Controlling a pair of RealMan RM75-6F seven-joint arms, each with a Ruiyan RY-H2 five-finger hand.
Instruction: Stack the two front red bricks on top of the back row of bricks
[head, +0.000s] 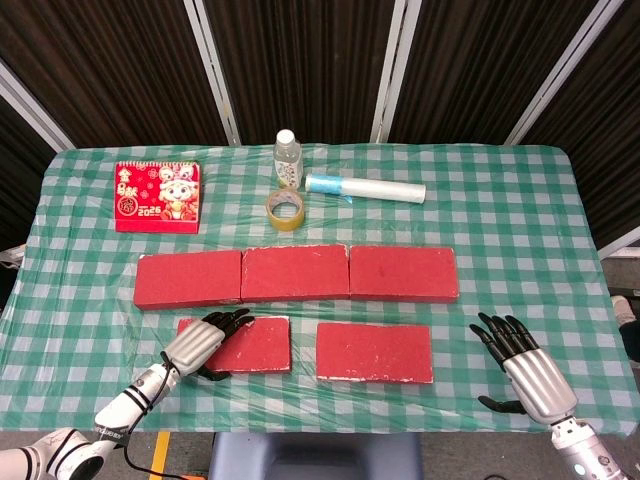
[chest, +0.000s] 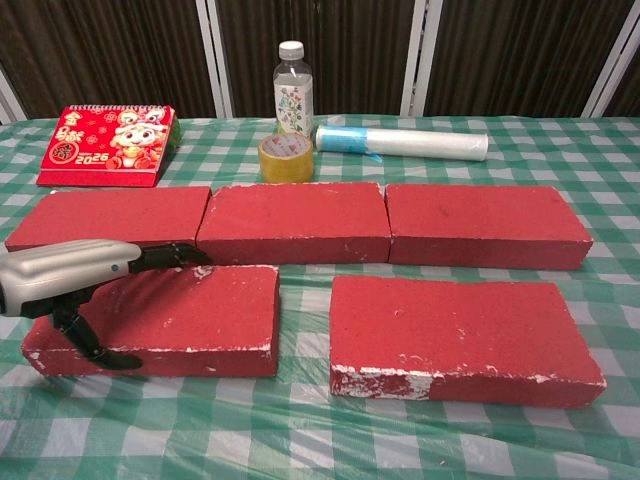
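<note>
My left hand (chest: 70, 285) clamps the front-left brick (chest: 190, 315), at 7 o'clock of the back row (chest: 295, 220), for lifting; right hand (head: 525, 370) spread, idle.

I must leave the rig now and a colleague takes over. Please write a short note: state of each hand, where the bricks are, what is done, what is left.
Left hand: grips the left end of the front left red brick, fingers on top, thumb at its near face.
Right hand: open, holds nothing, over the green checked tablecloth right of the bricks.
Front right red brick: flat on the cloth, untouched.
Back row of three red bricks: end to end, nothing on top.
Done: no brick stacked.
Left: lift both front bricks onto the back row.
</note>
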